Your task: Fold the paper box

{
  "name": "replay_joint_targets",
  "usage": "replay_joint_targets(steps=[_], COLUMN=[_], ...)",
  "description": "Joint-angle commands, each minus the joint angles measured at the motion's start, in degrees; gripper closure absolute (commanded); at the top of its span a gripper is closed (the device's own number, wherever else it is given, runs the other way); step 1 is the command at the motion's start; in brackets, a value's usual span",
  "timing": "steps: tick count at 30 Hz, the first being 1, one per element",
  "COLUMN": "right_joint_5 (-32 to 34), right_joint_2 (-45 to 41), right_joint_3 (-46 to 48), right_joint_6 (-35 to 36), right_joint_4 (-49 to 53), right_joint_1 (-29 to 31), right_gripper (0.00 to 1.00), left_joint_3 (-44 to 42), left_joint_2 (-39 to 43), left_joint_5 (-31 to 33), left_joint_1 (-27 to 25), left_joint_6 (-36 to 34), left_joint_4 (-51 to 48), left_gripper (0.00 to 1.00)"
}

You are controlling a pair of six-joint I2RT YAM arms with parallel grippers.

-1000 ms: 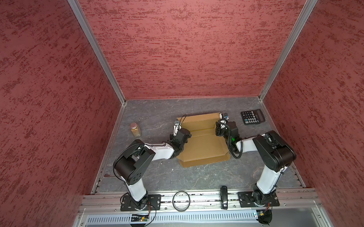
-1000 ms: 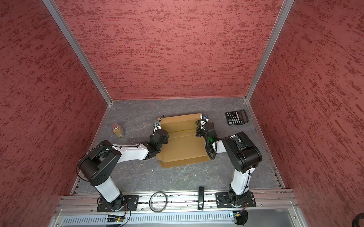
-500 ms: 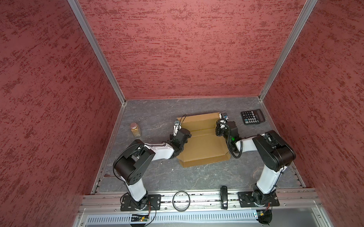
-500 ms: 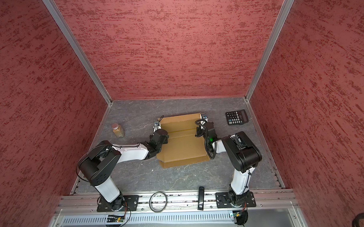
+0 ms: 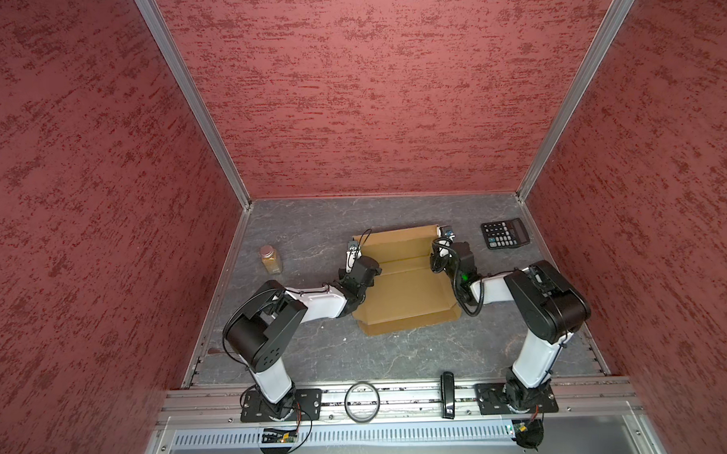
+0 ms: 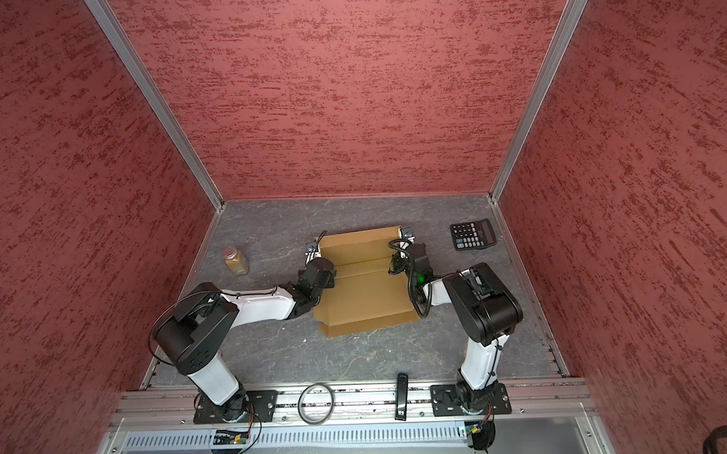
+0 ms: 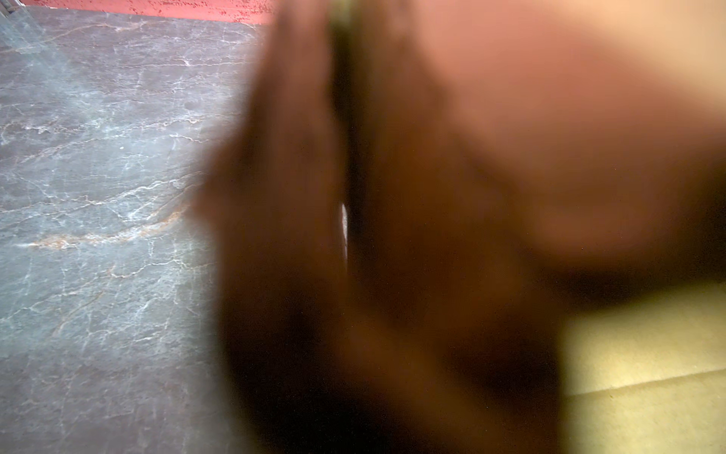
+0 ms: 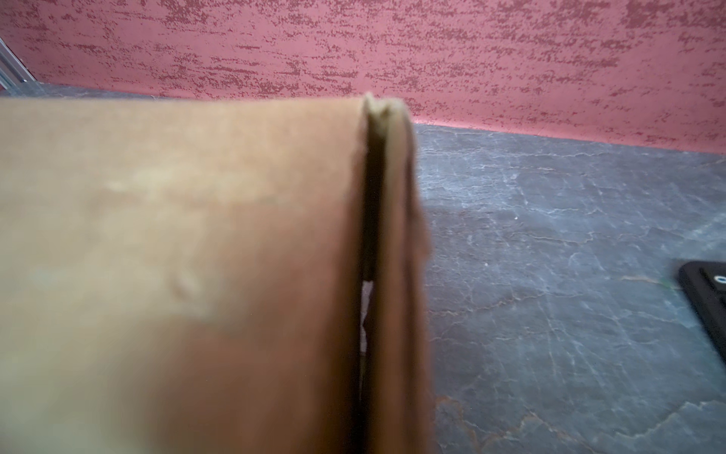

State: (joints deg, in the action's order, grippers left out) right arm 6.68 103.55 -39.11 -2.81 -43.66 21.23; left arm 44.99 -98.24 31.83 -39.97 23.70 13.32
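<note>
Right wrist view puts the paper box (image 8: 176,275) right in front of you: a doubled cardboard wall stands upright across the middle and hides the fingers. The right gripper (image 5: 445,235) is nearly closed, but you cannot tell whether it has hold of that wall. In both top views the box lies in the middle of the grey table (image 5: 316,354), its base flat and its rear panel raised, with a gripper at each far corner. Your left gripper (image 5: 352,253) sits against the left side flap with its fingers closed together. The left wrist view is too blurred to show whether cardboard is pinched between them. A black calculator (image 5: 504,233) lies apart to the right, and a spice jar (image 5: 270,259) stands well to the left.
</note>
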Motion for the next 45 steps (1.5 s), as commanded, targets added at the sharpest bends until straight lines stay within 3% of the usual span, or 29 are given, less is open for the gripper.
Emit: replay_joint_targets(steps=[1,31,41,45], right_joint_5=[-3.3,-6.21,-5.01,-3.35], right_joint_2=[1.9,4.92,5.42,5.23], right_joint_3=[-0.93,-3.27,-5.29,-5.26], right_joint_6=[1.11,1.67,1.48,1.36], right_joint_4=[5.15,5.82,8.46,8.35], right_joint_1=[2.5,2.67,2.67,2.65], right_gripper=[0.89,0.93,0.75,0.83], left_joint_3=[-0.47,-0.81,-1.76,-2.44], left_joint_2=[0.76,3.22,4.7,5.37], left_joint_5=[-6.2,-7.84,-9.27,-9.43], left_joint_1=[-0.74,-0.41,0.27,0.29], left_joint_6=[0.03,-0.75,-1.91,-1.99], left_joint_4=[-1.37,-3.19,-2.87,-2.22], left_gripper=[0.91,0.9,0.9,0.91])
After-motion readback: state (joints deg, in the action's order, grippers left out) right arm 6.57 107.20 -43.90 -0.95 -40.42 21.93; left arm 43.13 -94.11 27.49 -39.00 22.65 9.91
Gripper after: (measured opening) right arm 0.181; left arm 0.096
